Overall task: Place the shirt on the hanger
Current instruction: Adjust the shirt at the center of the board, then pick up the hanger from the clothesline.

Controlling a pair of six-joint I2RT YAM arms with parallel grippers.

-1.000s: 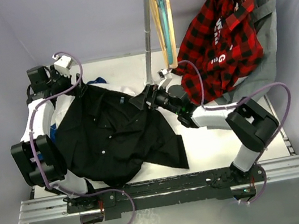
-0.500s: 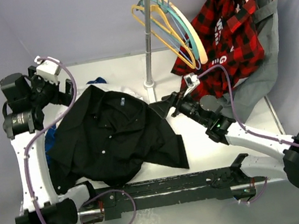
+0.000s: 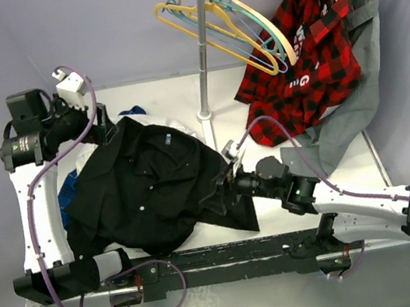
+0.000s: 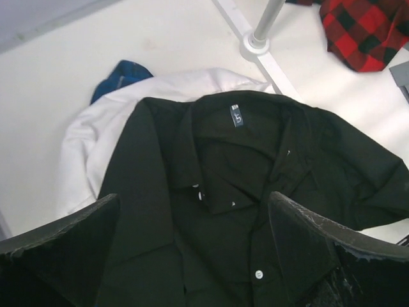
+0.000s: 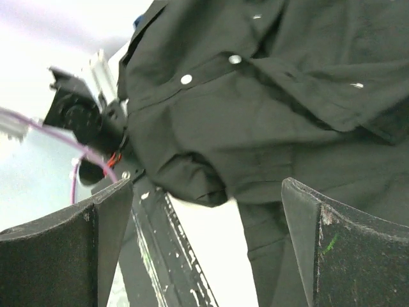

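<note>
Two robot arms reach over a black shirt (image 3: 155,185) spread front-up on a white table (image 3: 156,95), and we see both sets of fingers splayed wide with nothing between them. We find the shirt crumpled at the foot of the clothes rail's pole (image 3: 202,51), to the left of it and nearer the arms' bases, its collar turned toward the pole and its small white buttons showing. The left gripper (image 3: 109,124) hangs at the collar end, well left of the pole. From its own camera we look down between its fingers at the collar, the small neck label and the top buttons. The right gripper (image 3: 224,190) hovers above the shirt's right hem, on the near side of the pole; it does not touch the cloth. The tan hanger (image 3: 264,25) hangs by its hook from the rail just right of the pole's top, beside a thin yellow hanger (image 3: 159,10) and well apart from the shirt. A white shirt (image 3: 177,127) peeks from under the black collar, between it and the pole's foot, with a blue cloth (image 3: 131,111) farther left of the pole. A red-and-black plaid shirt (image 3: 306,50) and a grey garment (image 3: 354,105) hang from the rail well right of the pole.
</note>
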